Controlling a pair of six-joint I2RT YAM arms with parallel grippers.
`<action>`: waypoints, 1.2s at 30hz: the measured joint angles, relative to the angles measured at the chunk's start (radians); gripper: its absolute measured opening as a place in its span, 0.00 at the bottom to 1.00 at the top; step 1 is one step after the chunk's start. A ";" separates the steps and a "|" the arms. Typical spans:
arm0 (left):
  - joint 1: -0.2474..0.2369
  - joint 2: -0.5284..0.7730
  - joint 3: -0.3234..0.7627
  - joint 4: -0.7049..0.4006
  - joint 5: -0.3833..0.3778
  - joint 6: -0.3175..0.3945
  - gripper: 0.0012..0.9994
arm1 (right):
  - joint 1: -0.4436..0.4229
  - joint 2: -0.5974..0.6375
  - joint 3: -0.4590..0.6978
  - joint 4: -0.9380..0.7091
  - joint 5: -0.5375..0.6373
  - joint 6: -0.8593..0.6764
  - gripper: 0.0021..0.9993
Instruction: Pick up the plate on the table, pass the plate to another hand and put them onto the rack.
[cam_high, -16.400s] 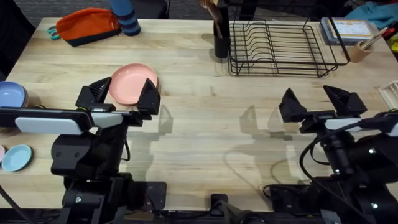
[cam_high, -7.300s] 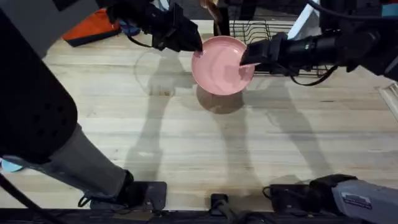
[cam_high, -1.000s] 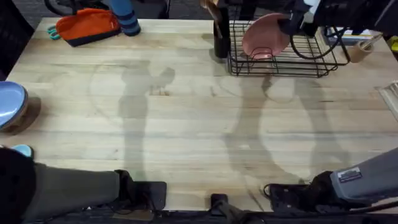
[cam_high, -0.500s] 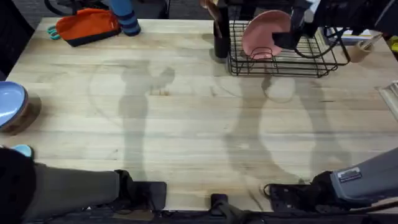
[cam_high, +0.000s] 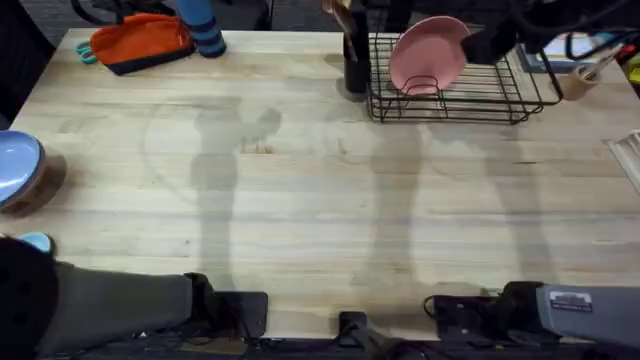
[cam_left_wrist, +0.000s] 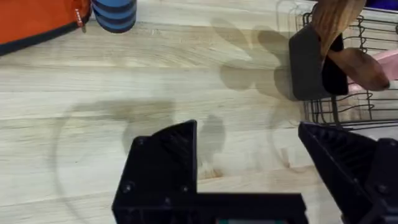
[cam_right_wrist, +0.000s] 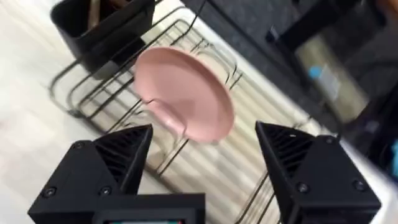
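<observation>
I see the plate (cam_high: 428, 54) standing on edge in the rack (cam_high: 500, 92), tilted, near its left end. Right end effector (cam_right_wrist: 205, 152) is released, jaws spread, just off the plate, not touching. Left end effector (cam_left_wrist: 249, 162) is released over bare table (cam_high: 300, 200); wide open room there.
</observation>
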 joint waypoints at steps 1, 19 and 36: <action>0.000 0.000 0.000 0.000 0.000 0.000 1.00 | 0.000 -0.019 0.000 -0.034 0.012 0.029 1.00; 0.000 0.000 0.000 0.000 0.000 0.000 0.99 | 0.000 -0.301 0.002 -0.462 0.109 0.552 1.00; 0.000 -0.143 0.000 -0.126 -0.001 0.000 1.00 | 0.000 -0.491 0.003 -0.463 0.148 0.608 1.00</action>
